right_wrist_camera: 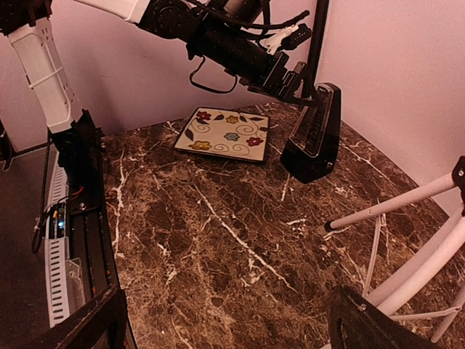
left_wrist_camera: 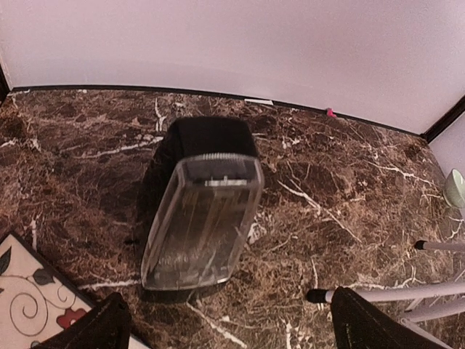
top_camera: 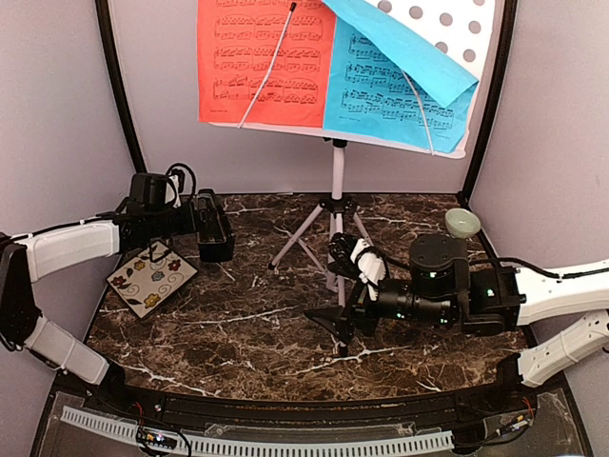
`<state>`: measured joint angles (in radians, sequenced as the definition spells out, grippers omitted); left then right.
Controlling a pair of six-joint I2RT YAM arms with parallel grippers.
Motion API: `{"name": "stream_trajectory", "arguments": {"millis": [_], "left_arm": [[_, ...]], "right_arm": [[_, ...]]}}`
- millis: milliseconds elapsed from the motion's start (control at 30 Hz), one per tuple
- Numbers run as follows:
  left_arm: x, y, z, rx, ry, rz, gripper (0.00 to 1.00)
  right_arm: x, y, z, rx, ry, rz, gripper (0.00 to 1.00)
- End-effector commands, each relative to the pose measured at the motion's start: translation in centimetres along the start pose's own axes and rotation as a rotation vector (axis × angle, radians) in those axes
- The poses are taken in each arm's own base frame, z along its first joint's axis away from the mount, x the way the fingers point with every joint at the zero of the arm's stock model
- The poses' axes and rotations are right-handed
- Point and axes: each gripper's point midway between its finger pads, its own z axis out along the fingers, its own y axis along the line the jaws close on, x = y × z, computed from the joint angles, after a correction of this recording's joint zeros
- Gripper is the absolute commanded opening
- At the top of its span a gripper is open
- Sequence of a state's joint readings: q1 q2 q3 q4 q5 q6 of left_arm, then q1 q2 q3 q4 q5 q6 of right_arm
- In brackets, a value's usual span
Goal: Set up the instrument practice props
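The white perforated music stand (top_camera: 337, 171) stands on its tripod at the middle back. A red sheet (top_camera: 266, 62) and a blue sheet (top_camera: 390, 95) of printed music rest on it, with another blue sheet (top_camera: 409, 48) slanted over the top right. The black pyramid metronome (top_camera: 219, 246) stands upright at the left (left_wrist_camera: 207, 218) (right_wrist_camera: 312, 138). My left gripper (top_camera: 202, 217) hovers over its top, open, its fingers well apart from it (left_wrist_camera: 240, 327). My right gripper (top_camera: 333, 328) is open and well above the table by a tripod leg (right_wrist_camera: 392, 207), with only bare marble between its fingers (right_wrist_camera: 232, 331).
A square floral tile (top_camera: 150, 278) lies flat at the left, next to the metronome. A small pale green bowl (top_camera: 462, 223) sits at the back right behind my right arm. Tripod legs (left_wrist_camera: 392, 293) spread across the marble table's middle. Walls close in the sides and back.
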<state>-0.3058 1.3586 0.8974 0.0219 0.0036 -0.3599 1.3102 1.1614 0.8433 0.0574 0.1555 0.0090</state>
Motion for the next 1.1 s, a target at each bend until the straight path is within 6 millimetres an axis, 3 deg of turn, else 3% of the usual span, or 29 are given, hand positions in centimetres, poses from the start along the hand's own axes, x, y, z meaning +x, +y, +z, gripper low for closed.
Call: {"name": "stream_trajectory", "arguments": {"millis": [0, 333, 433, 533, 667, 867, 1067], "left_arm": [[-3.7, -0.9, 1.3, 0.002, -0.086, 0.052, 0.99], [-6.2, -0.7, 5.6, -0.06, -0.116, 0.088, 0.99], [-5.6, -0.5, 6.9, -0.079, -0.085, 0.088, 0.99], [-4.6, -0.2, 7.6, -0.105, -0.046, 0.086, 0.99], [-3.2, 0.3, 7.7, -0.133, -0.018, 0.066, 0.9], [-3.1, -0.6, 6.5, -0.139, -0.006, 0.075, 0.56], [-2.8, -3.0, 3.7, -0.153, -0.019, 0.12, 0.52]], "right_arm": [[-1.2, -1.2, 0.2, 0.086, -0.09, 0.064, 0.96], [-0.3, -1.5, 0.5, 0.102, -0.092, 0.072, 0.97], [-0.1, -1.5, 0.5, 0.102, -0.085, 0.071, 0.97], [0.1, -3.5, 0.0, 0.217, -0.082, 0.093, 1.0], [0.2, -3.7, -0.2, 0.229, -0.087, 0.094, 1.0], [0.0, -3.6, 0.0, 0.223, -0.091, 0.093, 1.0], [-0.4, -3.7, 0.0, 0.223, -0.106, 0.092, 1.0]]}}
